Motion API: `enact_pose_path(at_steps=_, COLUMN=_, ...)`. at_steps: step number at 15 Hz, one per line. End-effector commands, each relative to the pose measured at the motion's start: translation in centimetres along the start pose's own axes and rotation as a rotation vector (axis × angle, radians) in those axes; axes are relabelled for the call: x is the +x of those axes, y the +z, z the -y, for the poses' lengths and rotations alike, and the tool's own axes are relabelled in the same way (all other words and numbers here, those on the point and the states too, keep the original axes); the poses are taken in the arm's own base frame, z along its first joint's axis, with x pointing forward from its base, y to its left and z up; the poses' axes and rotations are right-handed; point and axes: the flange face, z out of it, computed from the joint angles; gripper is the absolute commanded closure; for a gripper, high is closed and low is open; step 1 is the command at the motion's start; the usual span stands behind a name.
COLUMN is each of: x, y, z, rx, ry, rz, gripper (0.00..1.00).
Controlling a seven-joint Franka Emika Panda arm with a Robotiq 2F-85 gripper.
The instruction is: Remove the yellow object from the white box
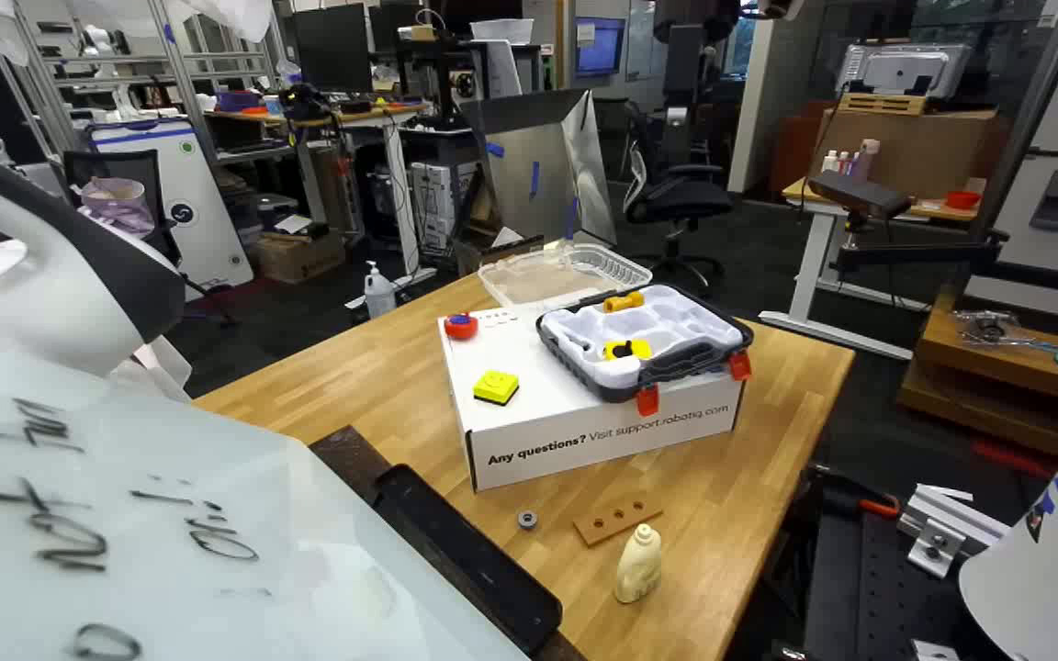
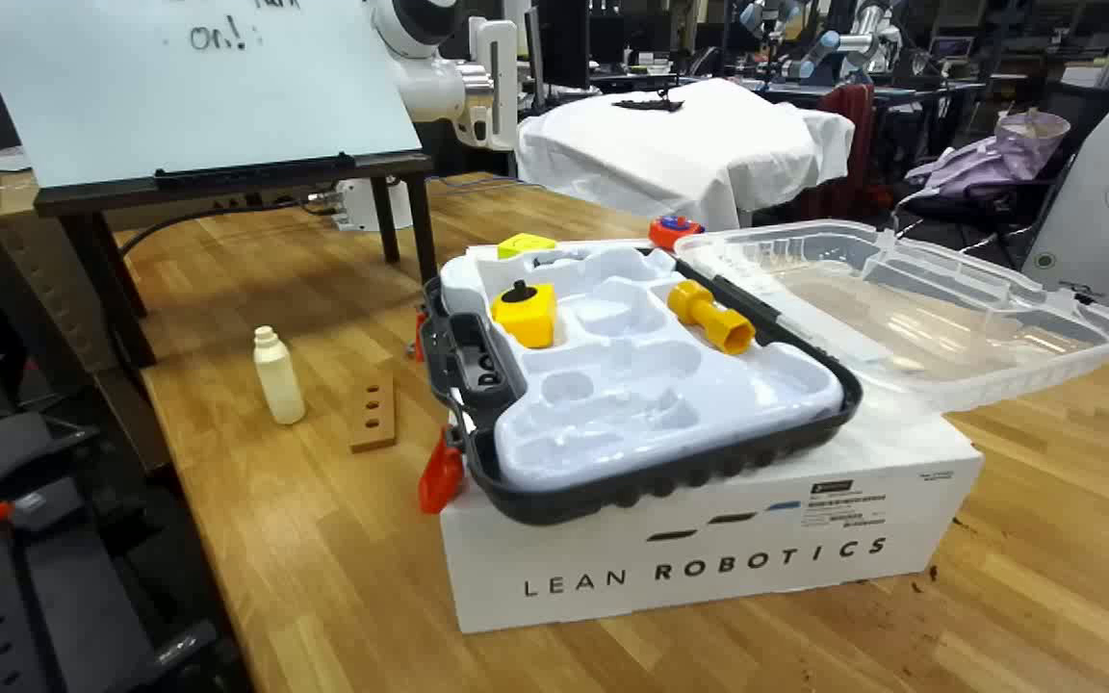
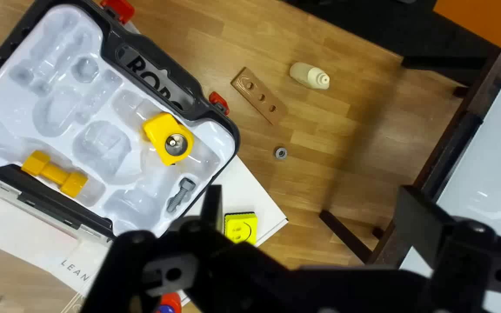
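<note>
The white box is a white moulded tray in a dark case with red latches, in both exterior views (image 1: 687,310) (image 2: 670,452) and the wrist view (image 3: 24,100). It lies open. The yellow object, a chunky piece with a dark round part, sits in it near the latch side (image 1: 636,349) (image 2: 533,325) (image 3: 158,130). A second yellow, bolt-shaped piece (image 1: 624,301) (image 2: 691,304) (image 3: 55,174) lies near the hinge side. In the wrist view my gripper (image 3: 310,193) is open and empty, above and apart from the box. Its fingers show in only one of the exterior views.
The box stands on a white carton (image 1: 511,344) with a flat yellow block (image 1: 496,384) and a red piece (image 1: 461,328). A clear lid (image 2: 949,308) is behind. A cream bottle (image 1: 639,565), brown bar (image 1: 607,525) and grey ring (image 1: 527,520) lie on the table. A whiteboard (image 3: 489,174) stands beside.
</note>
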Motion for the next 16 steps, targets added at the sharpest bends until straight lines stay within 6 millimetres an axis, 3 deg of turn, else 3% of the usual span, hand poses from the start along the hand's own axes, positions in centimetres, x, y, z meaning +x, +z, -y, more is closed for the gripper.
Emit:
enact_pose_path(at_steps=1, x=0.0, y=-0.1, z=0.0, rx=0.000, ry=0.000, rz=0.001, gripper=0.00)
enact_pose_path(at_steps=9, x=0.7, y=0.3, z=-0.4, rx=0.019, ry=0.034, rz=0.004, gripper=0.00)
enact_pose_path(at_steps=16, x=3.4, y=2.4, z=-2.9, rx=-0.004, ry=0.350, rz=-0.019, gripper=0.00)
